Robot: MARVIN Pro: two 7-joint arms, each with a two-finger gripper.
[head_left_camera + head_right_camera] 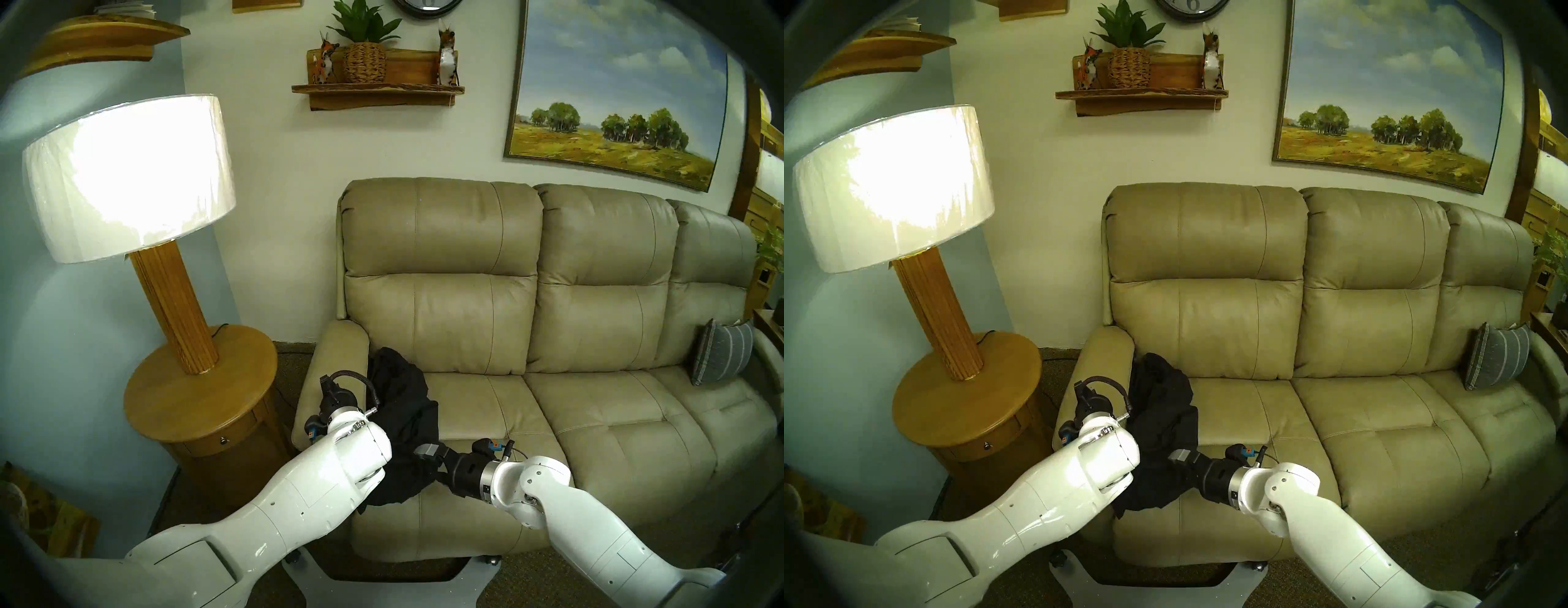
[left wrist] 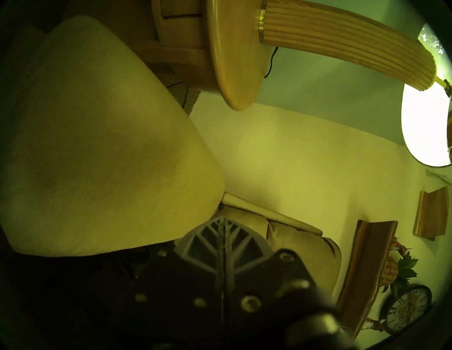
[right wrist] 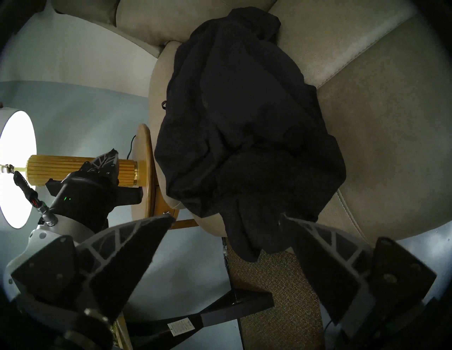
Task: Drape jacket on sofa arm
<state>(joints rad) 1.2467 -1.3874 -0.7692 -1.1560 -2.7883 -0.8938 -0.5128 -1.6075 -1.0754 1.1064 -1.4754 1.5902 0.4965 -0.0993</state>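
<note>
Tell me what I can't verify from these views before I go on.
- Head views: the left arm covers the jacket's near edge and the sofa arm's front, so their overlap is unclear.
- Left wrist view: the area below the shut left gripper is too dark to read.
- Right wrist view: sleeves and drawcords are lost in black folds beyond the open right gripper.

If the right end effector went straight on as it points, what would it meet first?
Probably the black jacket, bunched directly ahead of the open right end effector, though depth is unclear.
</note>
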